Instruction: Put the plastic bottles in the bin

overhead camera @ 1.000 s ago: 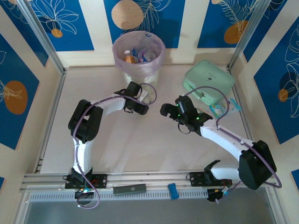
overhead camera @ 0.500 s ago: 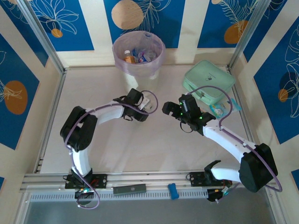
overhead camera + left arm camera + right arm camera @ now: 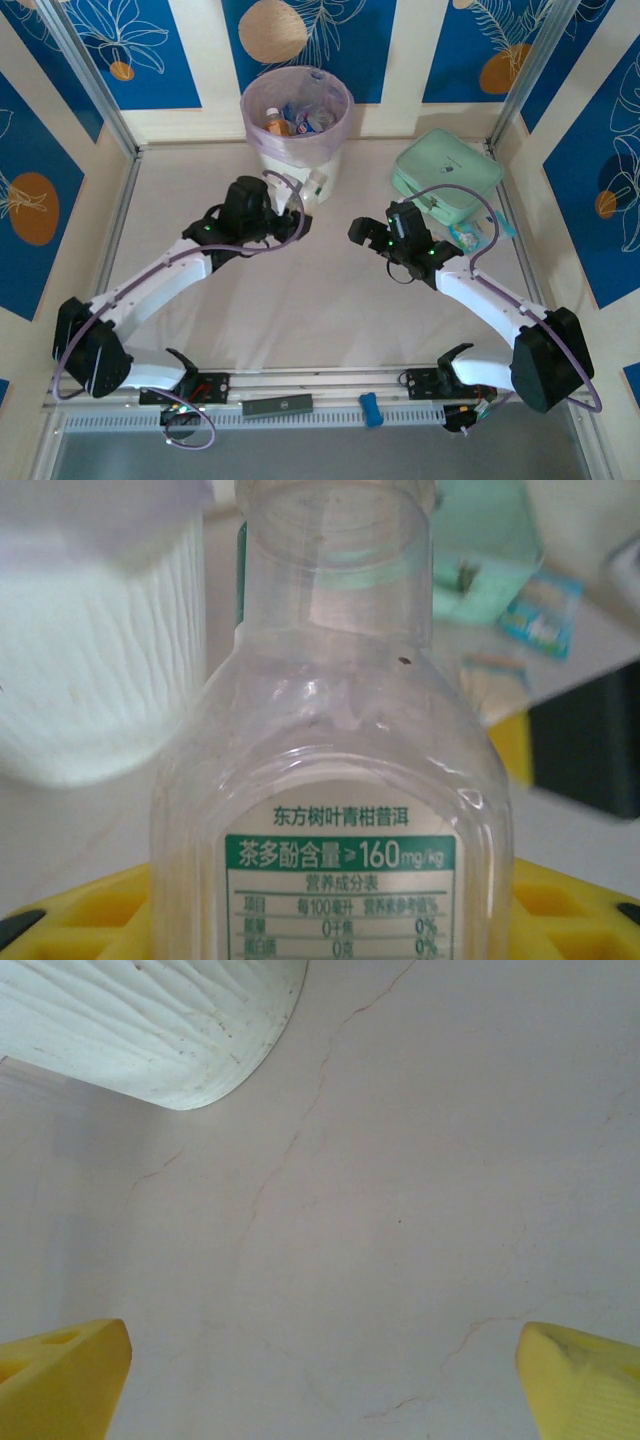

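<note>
"While that left arm reaches over the pale cloth-covered surface (image 3: 300,310), which step do you make it?"

"Carrying, I'd say. See the round white bin lined with a pink plastic bag (image 3: 295,162) at the far edge? The left arm's yellow fingers (image 3: 80,920) are pinching a small clear plastic bottle with a green-and-white label (image 3: 330,730), neck pointing away from the wrist, right beside the bin's white wall. Touching it or not, I can't tell."

"And next?"

"A lift, I reckon, till the bottle clears the rim, then a reach over the opening before the fingers let go. That loose bag edge could catch it."

"The other arm?"

"The right arm's yellow fingers (image 3: 60,1370) are spread wide, nothing between them, over bare surface near the foot of the bin."

"What's in the bin?"

"A heap of small bottles (image 3: 300,118), blue labels mostly, one orange bottle showing. Too jumbled to count."

"Any other container?"

"The mint green zip pouch (image 3: 446,175) to the right, closed, so its contents are hidden. Some small flat packets (image 3: 467,237) lie beside it; neither is bin business, by my reading."
</note>
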